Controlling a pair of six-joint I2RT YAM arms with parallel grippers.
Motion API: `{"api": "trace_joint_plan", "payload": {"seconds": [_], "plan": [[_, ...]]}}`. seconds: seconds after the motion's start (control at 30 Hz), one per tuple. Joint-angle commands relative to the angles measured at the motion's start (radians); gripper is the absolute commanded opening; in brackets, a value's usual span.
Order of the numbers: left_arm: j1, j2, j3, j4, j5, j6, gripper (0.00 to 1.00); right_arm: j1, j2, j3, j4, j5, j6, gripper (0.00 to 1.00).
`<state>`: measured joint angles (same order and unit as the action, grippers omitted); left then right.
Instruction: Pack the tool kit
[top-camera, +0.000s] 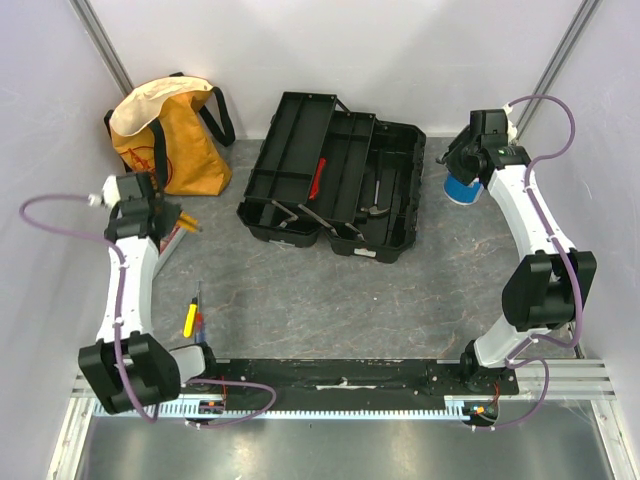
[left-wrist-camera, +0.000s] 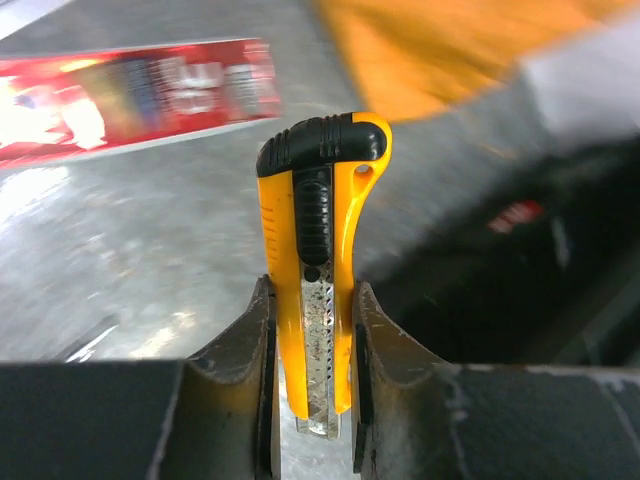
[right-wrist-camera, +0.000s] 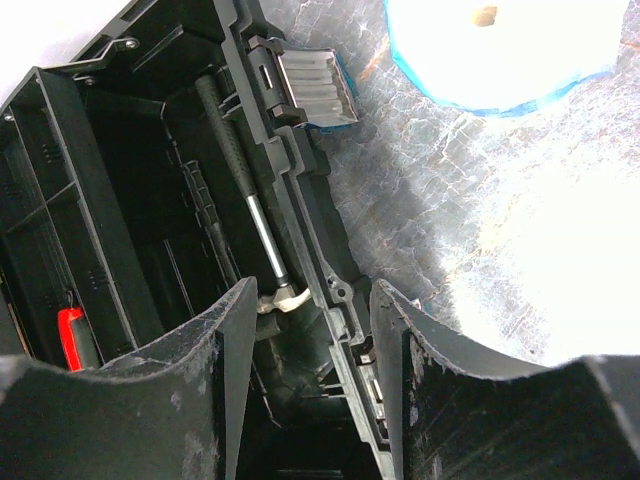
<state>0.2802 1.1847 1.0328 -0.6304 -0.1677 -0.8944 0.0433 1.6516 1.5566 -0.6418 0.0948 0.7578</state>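
Observation:
The tool kit (top-camera: 345, 150), a black plastic toolbox, lies open mid-table with its trays folded out. Inside it are a hammer (right-wrist-camera: 252, 218) and a red-marked part (right-wrist-camera: 70, 337). My left gripper (left-wrist-camera: 312, 335) is shut on a yellow utility knife (left-wrist-camera: 322, 215) with a black grip, which it holds off the table left of the box. From above the same gripper (top-camera: 172, 216) shows with the knife (top-camera: 189, 223) sticking out. My right gripper (right-wrist-camera: 312, 300) stands open over the box's right rim (right-wrist-camera: 335, 275), holding nothing. In the top view it (top-camera: 455, 160) sits at the box's right end.
A yellow-orange fabric bag (top-camera: 165, 135) stands at the back left. A red packet (left-wrist-camera: 140, 90) lies under my left gripper. A yellow-handled screwdriver (top-camera: 190, 318) lies near the left arm's base. A blue-and-white roll (top-camera: 462, 188) stands right of the box, beside a grey latch (right-wrist-camera: 318, 88).

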Motion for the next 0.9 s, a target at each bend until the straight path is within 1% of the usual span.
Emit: {"api": "trace_joint_plan", "payload": {"seconds": [0.0, 0.03, 0.1, 0.13, 0.17, 0.23, 0.3, 0.4, 0.57, 0.87], "plan": [[-0.154, 0.061, 0.199, 0.104, 0.130, 0.233, 0.02, -0.005, -0.032, 0.005, 0.005, 0.023, -0.017, 0.56], [-0.186, 0.091, 0.248, 0.107, 0.163, 0.248, 0.02, -0.005, -0.038, 0.000, 0.007, 0.025, -0.017, 0.56], [-0.234, 0.153, 0.346, 0.127, 0.282, 0.275, 0.02, -0.005, -0.050, -0.010, 0.008, 0.031, -0.021, 0.56], [-0.299, 0.202, 0.415, 0.161, 0.354, 0.308, 0.02, -0.005, -0.059, -0.021, 0.008, 0.039, -0.021, 0.56], [-0.338, 0.240, 0.471, 0.184, 0.400, 0.346, 0.02, -0.005, -0.065, -0.024, 0.010, 0.039, -0.023, 0.56], [-0.448, 0.362, 0.649, 0.176, 0.457, 0.423, 0.02, -0.005, -0.075, -0.035, 0.013, 0.036, -0.025, 0.56], [-0.524, 0.458, 0.774, 0.158, 0.497, 0.489, 0.02, -0.003, -0.087, -0.044, 0.017, 0.037, -0.025, 0.56], [-0.602, 0.577, 0.900, 0.132, 0.507, 0.557, 0.02, -0.005, -0.108, -0.064, 0.028, 0.040, -0.025, 0.56], [-0.691, 0.726, 1.035, 0.077, 0.439, 0.620, 0.02, -0.003, -0.136, -0.095, 0.045, 0.037, -0.023, 0.56], [-0.788, 0.848, 1.092, -0.014, 0.260, 0.721, 0.02, -0.005, -0.153, -0.116, 0.051, 0.022, -0.025, 0.56]]}}
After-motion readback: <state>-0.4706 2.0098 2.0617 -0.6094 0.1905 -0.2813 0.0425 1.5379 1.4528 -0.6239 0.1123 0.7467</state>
